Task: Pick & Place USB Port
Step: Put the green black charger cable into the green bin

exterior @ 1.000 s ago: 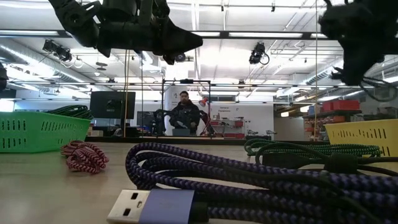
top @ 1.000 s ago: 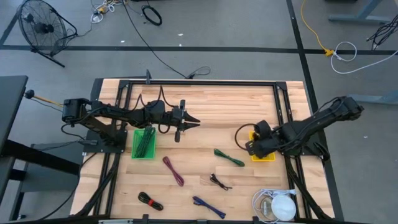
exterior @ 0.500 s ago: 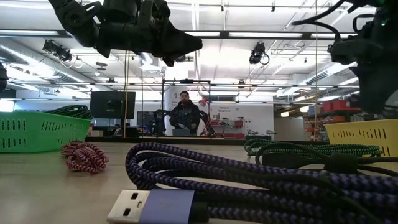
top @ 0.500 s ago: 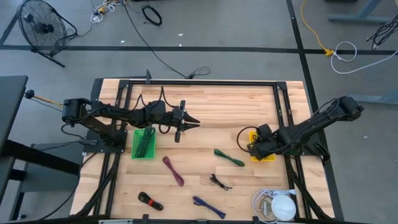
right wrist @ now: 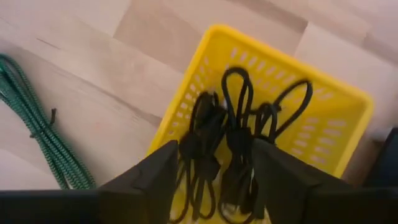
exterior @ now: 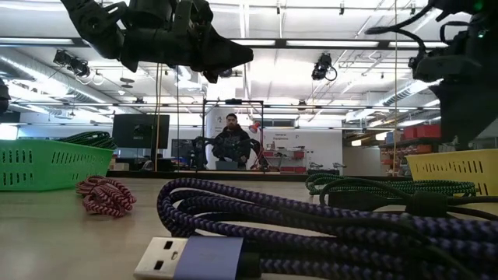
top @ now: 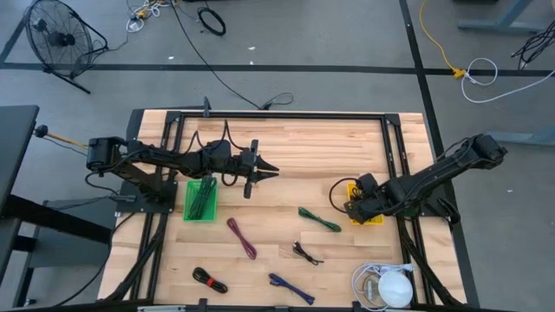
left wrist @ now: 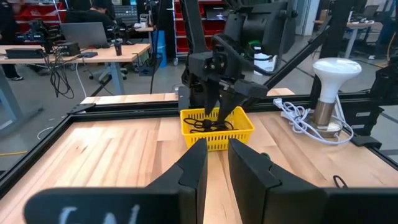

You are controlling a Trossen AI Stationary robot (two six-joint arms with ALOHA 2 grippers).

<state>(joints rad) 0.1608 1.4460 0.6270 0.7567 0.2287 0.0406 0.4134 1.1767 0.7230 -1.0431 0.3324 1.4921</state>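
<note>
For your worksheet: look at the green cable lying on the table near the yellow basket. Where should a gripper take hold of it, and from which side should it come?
Probably at the middle of the green cable, coming straight down from above. It lies flat on the table as a long, narrow coiled bundle running diagonally, so fingers set across its narrow width should catch all the strands at once. Bare wood on both sides leaves room for them; the yellow basket stands apart.

An open workshop: desks with monitors [exterior: 140, 130], ceiling strip lights, seated person [exterior: 231, 141]
</note>
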